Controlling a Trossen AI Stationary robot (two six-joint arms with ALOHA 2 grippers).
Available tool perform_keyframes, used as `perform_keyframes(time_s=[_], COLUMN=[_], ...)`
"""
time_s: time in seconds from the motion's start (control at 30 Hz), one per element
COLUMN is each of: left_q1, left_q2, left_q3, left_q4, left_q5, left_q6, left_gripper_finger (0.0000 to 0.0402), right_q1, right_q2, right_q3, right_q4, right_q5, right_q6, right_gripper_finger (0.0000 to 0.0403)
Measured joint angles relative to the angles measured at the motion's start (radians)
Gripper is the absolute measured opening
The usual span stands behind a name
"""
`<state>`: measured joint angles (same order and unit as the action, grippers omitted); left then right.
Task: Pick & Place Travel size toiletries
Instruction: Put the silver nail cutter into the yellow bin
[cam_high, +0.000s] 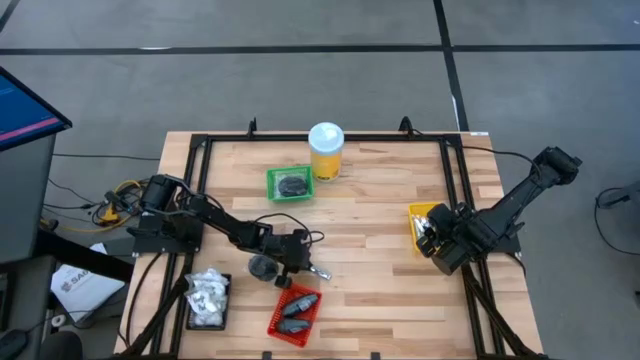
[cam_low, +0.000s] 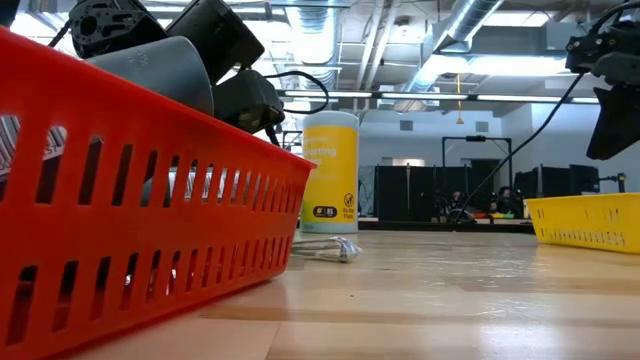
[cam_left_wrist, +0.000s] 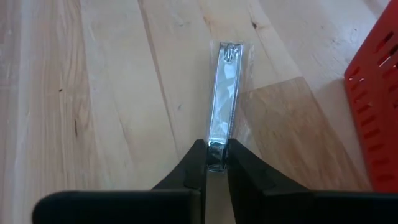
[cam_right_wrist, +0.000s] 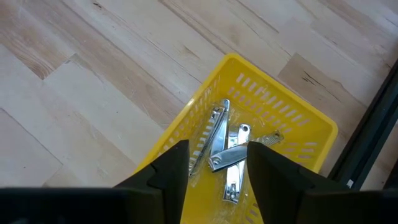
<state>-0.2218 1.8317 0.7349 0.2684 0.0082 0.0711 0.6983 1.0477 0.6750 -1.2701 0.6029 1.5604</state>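
Note:
A thin silvery nail clipper in a clear wrapper (cam_left_wrist: 224, 93) lies flat on the wooden table just beyond the red tray, also seen as the clipper (cam_high: 320, 272) and clipper (cam_low: 325, 248). My left gripper (cam_left_wrist: 215, 163) is shut on its near end; from above, my left gripper (cam_high: 308, 268) sits left of it. My right gripper (cam_right_wrist: 217, 165) hangs open over the yellow tray (cam_right_wrist: 292, 106), which holds several more silvery clippers (cam_right_wrist: 219, 146). In the high view my right gripper (cam_high: 432, 240) is at the table's right side. My left gripper pinches the clipper's wrapped end nearest to it (cam_left_wrist: 214, 152) between its two fingertips (cam_left_wrist: 193, 163). The fingers lie along the clipper's length, slanting down toward the table. The rest of the clipper stretches away from the fingers and rests on the wood.
The red tray (cam_high: 280, 322) with dark items sits near the front edge, just in front of my left gripper. A black tray with white sachets (cam_high: 207, 300) is to its left. A green tray (cam_high: 290, 182) and the yellow jar (cam_high: 326, 150) stand toward the far edge.

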Motion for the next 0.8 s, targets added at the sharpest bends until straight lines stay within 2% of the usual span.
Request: perform_keyframes(time_s=[0.2, 0.53, 0.8], left_q1=[0.000, 0.002, 0.001], left_q2=[-0.015, -0.107, -0.183], left_q3=[0.001, 0.001, 0.002], left_q4=[-0.008, -0.018, 0.007], left_q5=[-0.012, -0.068, -0.119], left_q6=[0.000, 0.000, -0.008], left_gripper_finger=[0.0026, 0.0026, 0.0026], right_q1=[0.000, 0.000, 0.001], right_q2=[0.000, 0.000, 0.000], right_q3=[0.000, 0.000, 0.000], right_q4=[0.000, 0.036, 0.079], right_q5=[0.000, 0.002, 0.023], right_q6=[0.000, -0.050, -0.080], right_gripper_finger=[0.0146, 0.0150, 0.0139])
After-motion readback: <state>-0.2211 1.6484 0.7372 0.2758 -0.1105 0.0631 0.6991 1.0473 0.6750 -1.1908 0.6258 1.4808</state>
